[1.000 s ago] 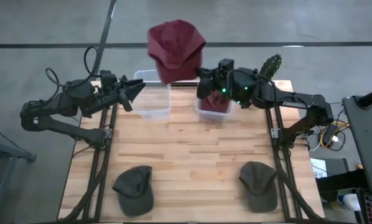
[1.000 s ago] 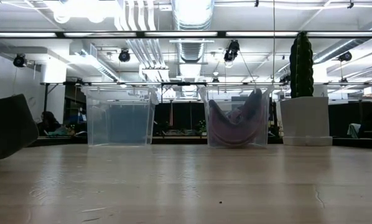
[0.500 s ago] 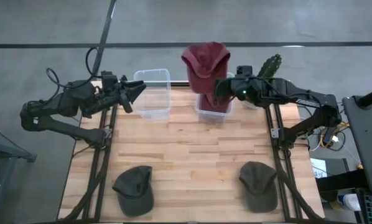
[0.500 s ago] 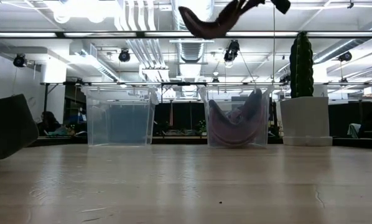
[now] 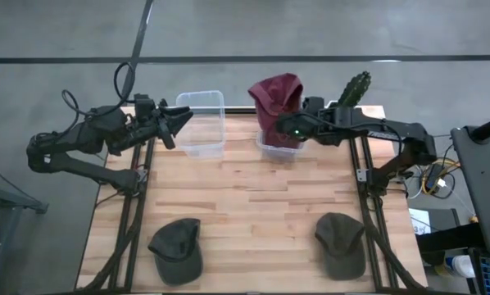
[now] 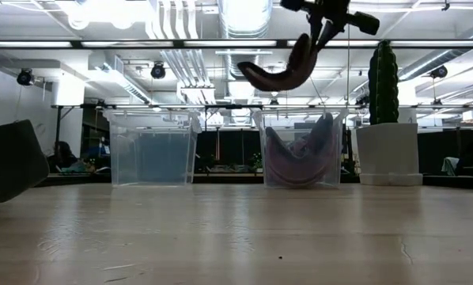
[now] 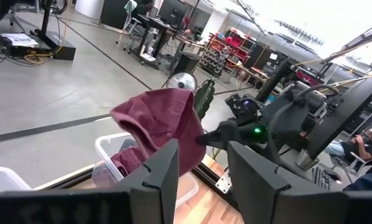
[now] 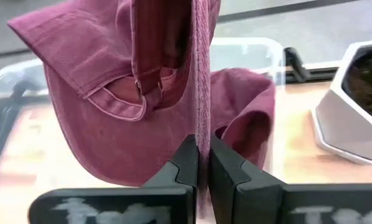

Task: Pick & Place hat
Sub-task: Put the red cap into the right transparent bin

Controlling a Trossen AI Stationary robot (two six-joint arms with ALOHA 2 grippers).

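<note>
My right gripper is shut on a maroon hat, held in the air over the right clear bin. In the low view the hat hangs under the gripper, well above the bin. A second maroon hat lies slumped inside that bin. My left gripper waits open at the far left, beside the left clear bin. In the left wrist view its fingers frame the hanging hat. My right gripper pinches the maroon hat between its two fingers by a thin stitched edge seen end-on, which looks like the brim. The fingers come from above, pointing down. The hat hangs slack below them, lifted clear, its back strap showing.
Two dark green hats lie on the near part of the wooden table, one left, one right. A potted cactus stands at the far right corner, just right of the right bin. The table's middle is bare wood.
My right gripper has carried the maroon hat toward the table's right, from between the bins to above the right bin, and has come down. The hat has dropped into the low view from above and hangs closer to the bin. The left arm has kept still.
</note>
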